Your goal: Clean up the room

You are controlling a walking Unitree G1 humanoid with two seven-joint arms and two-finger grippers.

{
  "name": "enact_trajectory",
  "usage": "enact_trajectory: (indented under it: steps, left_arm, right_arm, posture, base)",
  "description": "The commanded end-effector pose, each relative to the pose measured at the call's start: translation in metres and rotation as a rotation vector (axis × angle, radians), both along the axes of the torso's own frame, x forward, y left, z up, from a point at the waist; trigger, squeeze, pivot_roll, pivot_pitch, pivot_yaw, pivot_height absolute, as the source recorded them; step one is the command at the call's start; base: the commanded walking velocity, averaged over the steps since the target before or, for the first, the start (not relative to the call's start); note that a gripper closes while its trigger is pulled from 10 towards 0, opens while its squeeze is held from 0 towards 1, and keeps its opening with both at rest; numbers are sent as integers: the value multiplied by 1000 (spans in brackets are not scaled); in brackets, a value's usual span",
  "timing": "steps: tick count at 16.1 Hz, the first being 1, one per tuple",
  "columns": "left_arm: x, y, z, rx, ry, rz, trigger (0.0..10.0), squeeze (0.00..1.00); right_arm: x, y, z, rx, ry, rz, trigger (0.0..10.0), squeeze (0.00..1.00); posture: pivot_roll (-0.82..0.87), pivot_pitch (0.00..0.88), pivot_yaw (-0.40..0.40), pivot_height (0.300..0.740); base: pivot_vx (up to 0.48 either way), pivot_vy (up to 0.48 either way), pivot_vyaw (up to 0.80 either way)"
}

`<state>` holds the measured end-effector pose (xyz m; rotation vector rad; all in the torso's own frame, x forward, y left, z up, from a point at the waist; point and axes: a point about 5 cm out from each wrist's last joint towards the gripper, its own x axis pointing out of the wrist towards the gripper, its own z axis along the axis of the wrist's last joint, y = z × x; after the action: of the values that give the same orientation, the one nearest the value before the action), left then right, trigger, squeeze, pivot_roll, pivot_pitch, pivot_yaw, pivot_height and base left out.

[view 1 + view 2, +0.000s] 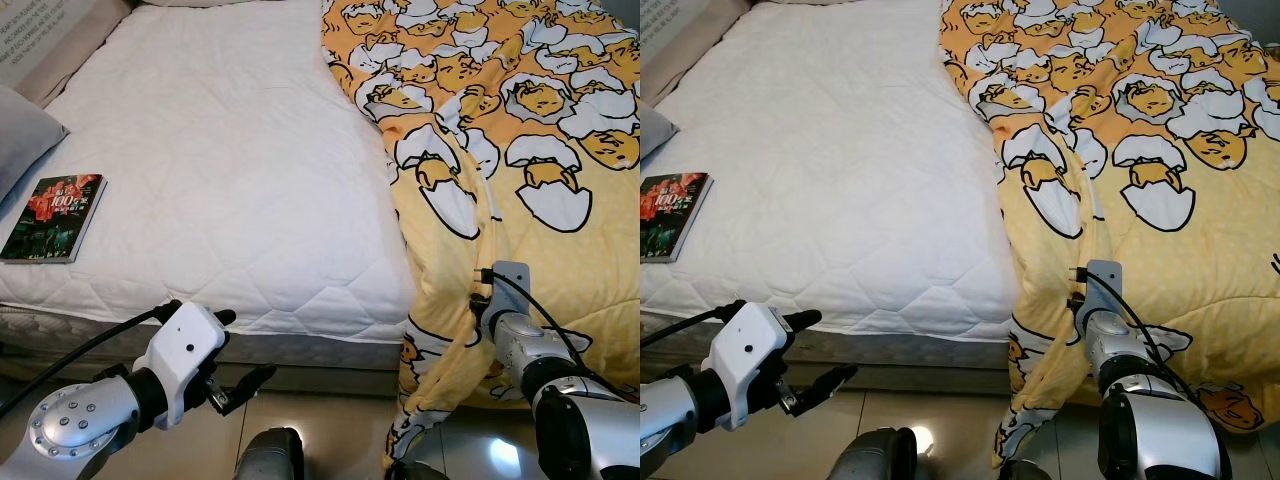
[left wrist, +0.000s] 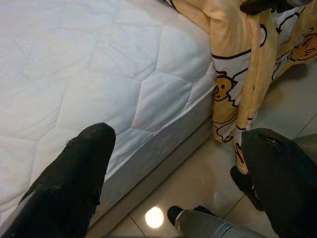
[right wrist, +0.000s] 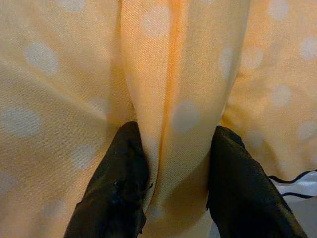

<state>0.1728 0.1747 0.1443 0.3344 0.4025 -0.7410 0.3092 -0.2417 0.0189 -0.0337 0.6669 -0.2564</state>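
We are pinching a fold of the quilt (image 1: 520,150) in the right claw (image 3: 178,173) at the bed (image 1: 220,150) edge. The left claw (image 1: 235,385) is hanging released. Quilt is covering half; a book (image 1: 55,217) is remaining.

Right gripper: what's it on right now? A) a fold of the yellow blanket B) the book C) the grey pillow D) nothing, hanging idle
A: in the right wrist view the right gripper has its two black fingers pinched on either side of a fold of the yellow blanket, at the blanket's hanging edge by the bed.
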Motion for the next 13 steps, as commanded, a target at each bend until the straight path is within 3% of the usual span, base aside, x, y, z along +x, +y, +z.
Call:
enact_trajectory:
  steps: [1,6,11,12,13]
  left_arm:
    - [-1,4,2,15,-5,15,10000,153]
    - [5,5,-6,18,-7,26,10000,153]
    - [17,13,-27,37,9,25,10000,161]
    - [19,15,-30,35,11,27,10000,157]
    - [22,17,-35,31,21,15,10000,153]
  right_arm:
    - [-6,-3,-5,4,26,-11,0,0]
    - [-2,2,-3,-2,15,40,0,0]
    - [5,14,2,44,-30,155,0,0]
    - [6,20,2,57,-31,206,0,0]
    - [7,38,2,88,-42,374,0,0]
  posture:
    - [367,149,58,740]
    - [332,111,35,740]
    - [218,0,30,740]
    - [192,0,35,740]
    - [178,0,40,740]
  base:
    - [0,0,0]
    - [0,0,0]
    - [0,0,0]
    - [0,0,0]
    - [0,0,0]
